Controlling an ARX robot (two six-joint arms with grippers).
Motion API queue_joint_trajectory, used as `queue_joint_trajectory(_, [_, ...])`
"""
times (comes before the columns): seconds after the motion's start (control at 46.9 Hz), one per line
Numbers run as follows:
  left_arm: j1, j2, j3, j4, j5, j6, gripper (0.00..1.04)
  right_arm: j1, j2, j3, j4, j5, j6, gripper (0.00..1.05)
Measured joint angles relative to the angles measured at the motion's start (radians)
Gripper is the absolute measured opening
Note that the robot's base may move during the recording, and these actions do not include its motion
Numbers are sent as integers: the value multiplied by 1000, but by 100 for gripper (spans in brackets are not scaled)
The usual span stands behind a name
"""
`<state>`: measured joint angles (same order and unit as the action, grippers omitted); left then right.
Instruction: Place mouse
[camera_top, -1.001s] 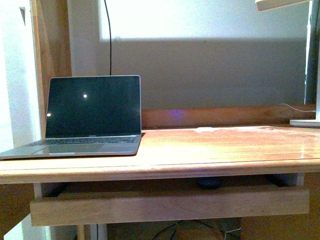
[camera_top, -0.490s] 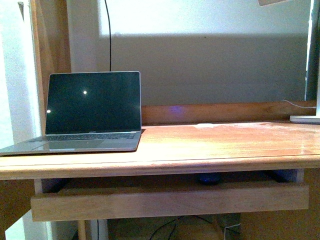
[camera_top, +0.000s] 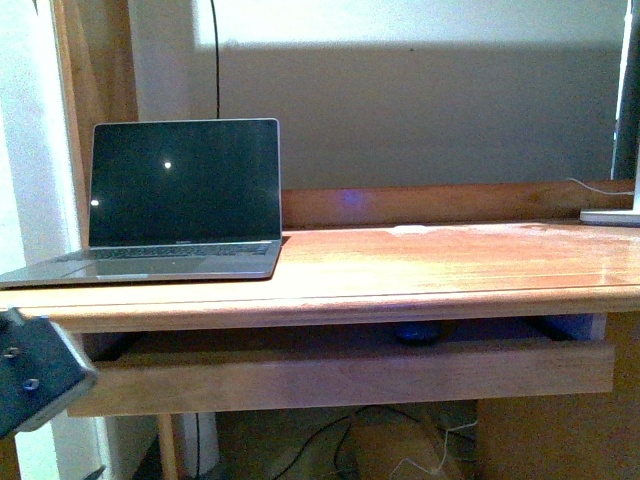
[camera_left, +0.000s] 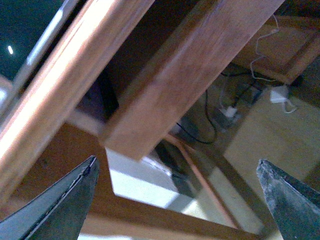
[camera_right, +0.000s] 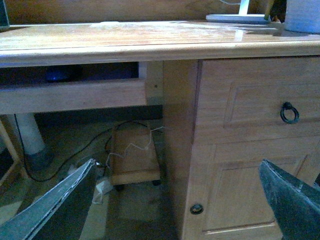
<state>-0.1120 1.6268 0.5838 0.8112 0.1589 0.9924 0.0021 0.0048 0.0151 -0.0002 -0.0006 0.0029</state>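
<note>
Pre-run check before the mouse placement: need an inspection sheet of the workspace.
Surface: wooden desk, glossy, with light glare.
Job's things: mouse, dark, lying in the pull-out tray under the desktop; not held.
Clutter: open laptop, screen dark, on the desk's left; white stand base at far right.
Grippers: left claw open, empty; right claw open, empty.
Cables: black cable on the wall; white cable by the stand base; floor cables.
Surroundings: drawer with ring pull; wheeled box under the desk.

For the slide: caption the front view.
Open laptop on wooden desk; dark mouse sits in the tray beneath.
</note>
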Motion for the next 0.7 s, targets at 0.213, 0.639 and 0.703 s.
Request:
queue_joint_trajectory(0.213, [-4, 130, 94, 40, 35, 294, 97, 0, 0, 0, 0, 0, 0, 97])
queue_joint_trajectory(0.639, [64, 348, 261, 107, 111, 531, 97, 0, 0, 0, 0, 0, 0, 97])
queue_joint_trajectory(0.703, [74, 382, 285, 108, 111, 541, 97, 0, 0, 0, 0, 0, 0, 97])
